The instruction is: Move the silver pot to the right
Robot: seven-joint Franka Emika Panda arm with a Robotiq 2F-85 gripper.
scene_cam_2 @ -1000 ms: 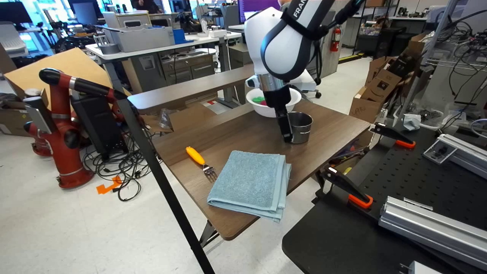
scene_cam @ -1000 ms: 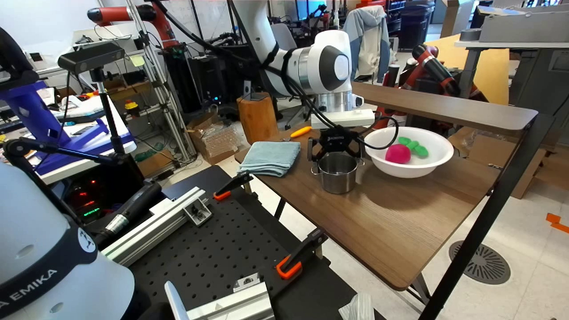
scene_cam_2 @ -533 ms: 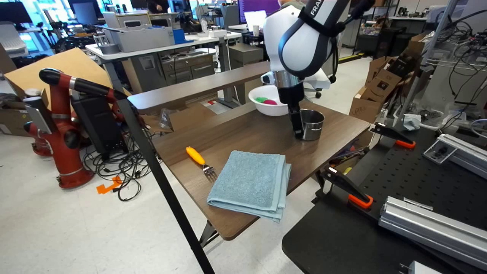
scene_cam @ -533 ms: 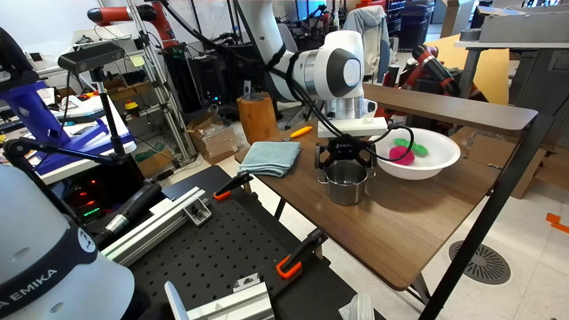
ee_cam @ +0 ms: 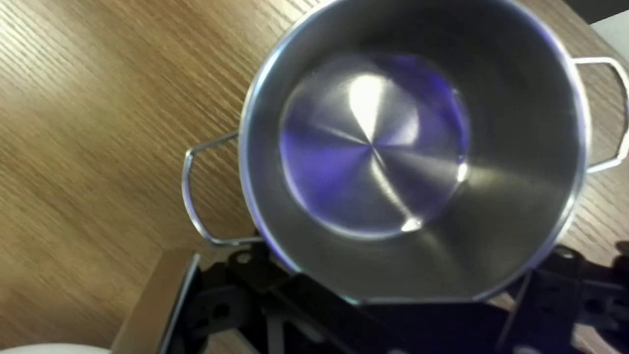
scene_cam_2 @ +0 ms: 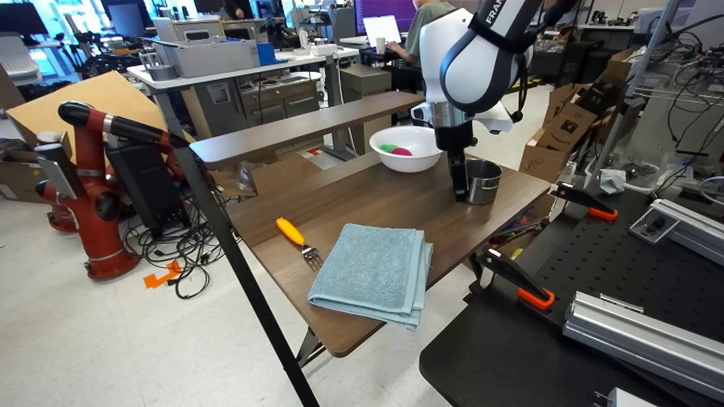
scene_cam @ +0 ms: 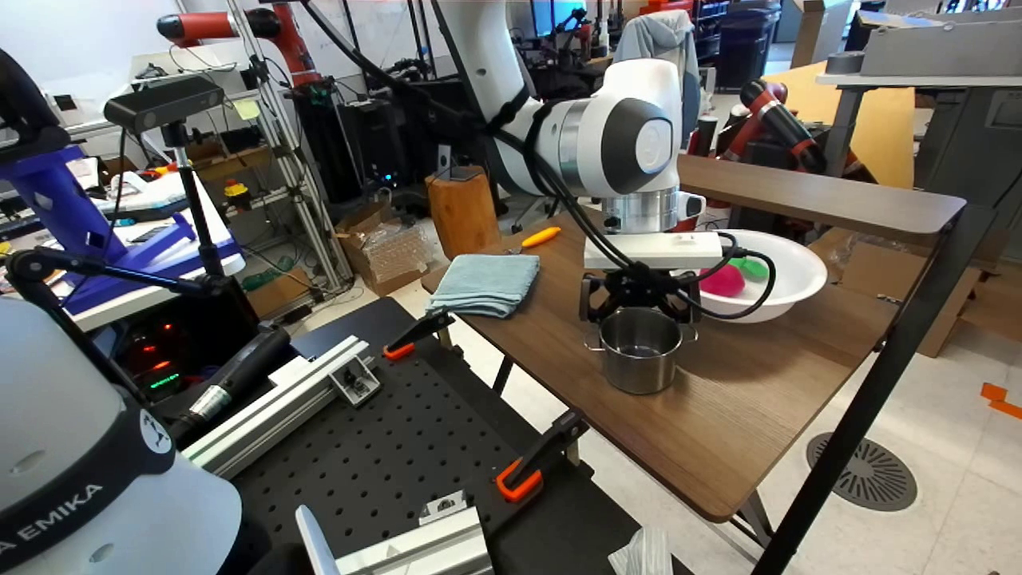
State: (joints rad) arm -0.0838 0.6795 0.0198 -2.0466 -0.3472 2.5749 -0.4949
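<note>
The silver pot (scene_cam: pixel 641 369) stands upright on the brown table, with a thin wire handle on each side. It also shows in an exterior view (scene_cam_2: pixel 484 186), and the wrist view looks down into the empty pot (ee_cam: pixel 373 147). My gripper (scene_cam: pixel 641 310) is at the pot's far side with its fingers spread wide. In the wrist view the gripper (ee_cam: pixel 405 275) has one finger on each side of the pot's lower edge, against or very close to it. In an exterior view a finger of the gripper (scene_cam_2: pixel 460 189) reaches low beside the pot; the other finger is hidden.
A white bowl (scene_cam: pixel 790 267) with pink and green contents stands close behind the pot. A folded blue towel (scene_cam_2: pixel 373 268) and a yellow-handled fork (scene_cam_2: pixel 291 230) lie at the table's other end. The table (scene_cam: pixel 718 447) has an edge near the pot; a raised shelf (scene_cam: pixel 830 196) runs along the back.
The gripper and the silver pot have moved together across the table, to the right in both exterior views, and nearer the front in an exterior view. The bowl shifted slightly, then stopped.
</note>
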